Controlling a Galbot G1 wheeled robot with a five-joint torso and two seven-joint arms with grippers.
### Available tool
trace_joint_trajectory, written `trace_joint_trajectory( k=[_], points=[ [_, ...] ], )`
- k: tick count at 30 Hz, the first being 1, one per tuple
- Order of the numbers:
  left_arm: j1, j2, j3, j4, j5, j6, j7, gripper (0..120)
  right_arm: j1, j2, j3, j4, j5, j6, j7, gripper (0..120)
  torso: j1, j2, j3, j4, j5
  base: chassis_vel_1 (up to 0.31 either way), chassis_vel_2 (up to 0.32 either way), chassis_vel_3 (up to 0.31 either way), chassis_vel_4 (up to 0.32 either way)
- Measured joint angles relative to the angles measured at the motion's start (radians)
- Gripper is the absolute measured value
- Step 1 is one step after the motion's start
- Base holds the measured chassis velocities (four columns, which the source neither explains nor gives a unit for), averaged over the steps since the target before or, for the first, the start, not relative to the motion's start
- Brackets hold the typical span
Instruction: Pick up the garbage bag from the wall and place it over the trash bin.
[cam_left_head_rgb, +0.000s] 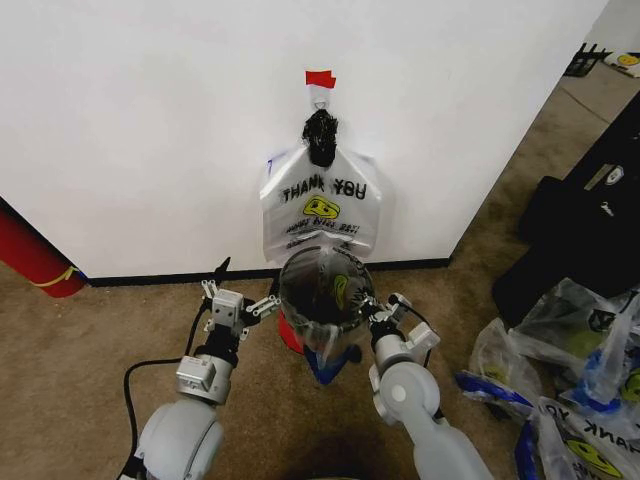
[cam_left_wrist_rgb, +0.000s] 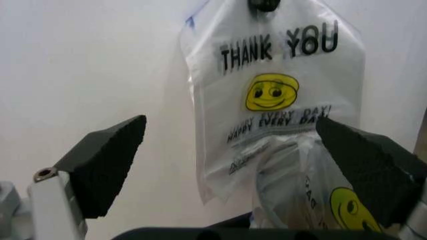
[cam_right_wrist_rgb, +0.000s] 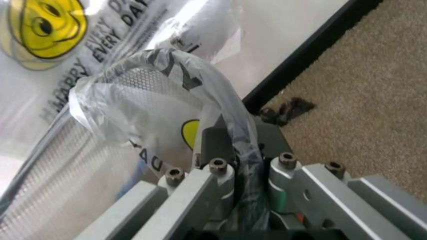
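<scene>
Both arms are reaching forward from the bottom of the head view. Right gripper is clenching a fold of bag plastic at the bin rim, the film bunched between its fingers. Left gripper is hovering just beside the bin's other side, released, its dark pads spread wide with nothing between them. That bag is lying draped over the bin's mouth, smiley showing inside. Behind it, a second bag is hanging on the wall under red tape.
</scene>
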Motion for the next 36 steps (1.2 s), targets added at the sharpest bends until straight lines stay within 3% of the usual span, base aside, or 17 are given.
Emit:
trace_joint_trajectory(
  k=[13,18,28,36],
  points=[
    [-0.005,-0.020,0.006,0.017,0.022,-0.001,0.005,100,0.025,-0.014,-0.038,-0.003,-0.022,-0.114,0.063,0,0.000,0.000,0.000,-0.0001,0.0000,0.000,0.000,0.000,0.000],
    [0.003,-0.026,0.007,0.019,0.033,-0.003,0.005,100,0.010,-0.042,-0.069,0.007,-0.067,-0.173,0.088,8,0.000,0.000,0.000,-0.0001,0.0000,0.000,0.000,0.000,0.000],
    [0.022,-0.029,0.006,0.006,0.050,-0.010,0.006,100,-0.025,-0.069,-0.072,0.005,-0.123,-0.173,0.049,6,0.000,0.000,0.000,-0.0002,0.0000,0.000,0.000,0.000,0.000],
    [0.042,-0.035,0.005,-0.003,0.073,-0.022,0.007,100,-0.041,-0.075,-0.059,0.048,-0.096,-0.175,0.021,20,0.000,0.000,0.000,0.0002,0.0001,0.000,0.000,0.000,0.000]
  ],
)
